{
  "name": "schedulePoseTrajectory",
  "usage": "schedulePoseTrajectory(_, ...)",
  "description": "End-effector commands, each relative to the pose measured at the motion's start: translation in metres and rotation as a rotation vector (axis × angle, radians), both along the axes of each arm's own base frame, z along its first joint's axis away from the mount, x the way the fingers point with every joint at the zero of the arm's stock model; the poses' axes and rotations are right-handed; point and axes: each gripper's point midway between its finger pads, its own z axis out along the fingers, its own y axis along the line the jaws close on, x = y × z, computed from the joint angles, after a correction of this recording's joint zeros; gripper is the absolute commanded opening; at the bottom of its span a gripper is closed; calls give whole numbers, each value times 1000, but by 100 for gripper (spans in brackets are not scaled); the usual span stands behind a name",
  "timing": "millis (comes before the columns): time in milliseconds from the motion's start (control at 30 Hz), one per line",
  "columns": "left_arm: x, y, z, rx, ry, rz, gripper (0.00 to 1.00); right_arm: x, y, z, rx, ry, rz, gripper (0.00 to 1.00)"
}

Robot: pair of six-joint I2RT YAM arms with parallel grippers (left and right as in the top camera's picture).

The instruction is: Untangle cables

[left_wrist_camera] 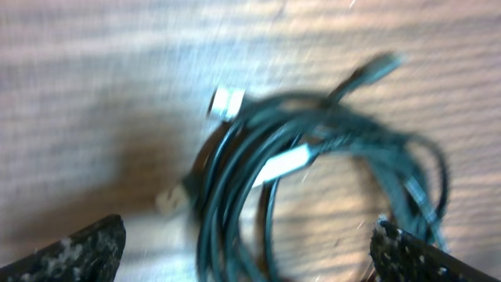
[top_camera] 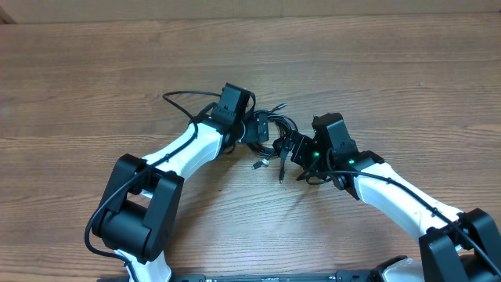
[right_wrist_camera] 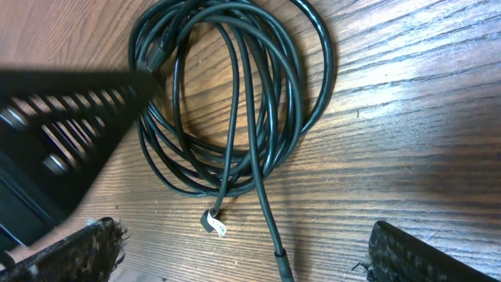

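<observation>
**Open Grippers Flank a Coil of Black Cables**

Fingers (right_wrist_camera: 78, 251) of the right gripper (right_wrist_camera: 250, 252) sit closest to its wrist camera, one dark pad in each lower corner. The jaws stand wide apart and hold nothing. The left gripper (left_wrist_camera: 246, 254) shows the same in its own blurred view: pads far apart at the lower corners, jaws wide and empty, with strands lying on the wood between them.

The table (top_camera: 391, 63) is brown wood-grain board, its grain running left to right in the overhead view. Its far edge shows along the top of that view, with a plain tan strip beyond it.

The cables (top_camera: 270, 129) lie near the middle of the table as one bundled coil. The left gripper (top_camera: 254, 127) is at the coil's left side and the right gripper (top_camera: 293, 149) at its right. From the right wrist, the cables (right_wrist_camera: 235, 102) form an oval of several overlapping loops, its long axis running from the top of the frame toward the bottom. One strand leaves the oval's lower end and runs on to the bottom edge. A short end with a pale plug (right_wrist_camera: 213, 223) lies just below the loops. A blurred black slotted part (right_wrist_camera: 63, 117) covers the coil's left side there.

From the left wrist, the cables (left_wrist_camera: 313, 157) are smeared, with a silver plug (left_wrist_camera: 227, 102) at the coil's upper left. Overhead, two loose ends (top_camera: 260, 164) point toward the near edge.
</observation>
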Motion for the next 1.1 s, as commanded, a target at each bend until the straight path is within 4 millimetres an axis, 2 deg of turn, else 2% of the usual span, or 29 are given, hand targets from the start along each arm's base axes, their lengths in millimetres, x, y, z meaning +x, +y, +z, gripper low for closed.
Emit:
schedulePoseTrajectory(0,16,5,2,9,-58,7,93,1,0,0,-10,-10,-2,100)
schedulePoseTrajectory(133,17,6,1,7,-61,10,79,1,0,0,-10,-11,-2,100)
schedulePoseTrajectory(333,13,6,-12,28,-31,-3,78,1,0,0,-10,-11,-2,100)
schedulePoseTrajectory(467,13,5,-29,41,-15,-16,73,1,0,0,-10,-11,-2,98)
schedulePoseTrajectory(500,11,4,-35,36,0,-23,56,1,0,0,-10,-11,-2,97)
schedulePoseTrajectory(567,9,2,-38,31,12,-29,36,1,0,0,-10,-10,-2,94)
schedulePoseTrajectory(667,4,-1,-38,15,33,-47,13,0,0,-1,-10,-4,0,87)
schedulePoseTrajectory(700,1,0,-38,16,44,-48,9,-2,1,-1,-3,4,8,84)
schedulePoseTrajectory(767,-4,5,-38,27,69,-42,6,-8,7,0,28,26,35,84)
schedulePoseTrajectory(867,-18,12,-35,35,131,-37,4,-18,14,1,67,61,82,71)
schedulePoseTrajectory(967,-37,14,-35,32,208,-47,5,-24,11,-4,54,95,81,59)
schedulePoseTrajectory(1067,-60,10,-36,1,306,-78,7,-24,12,-4,55,94,82,54)
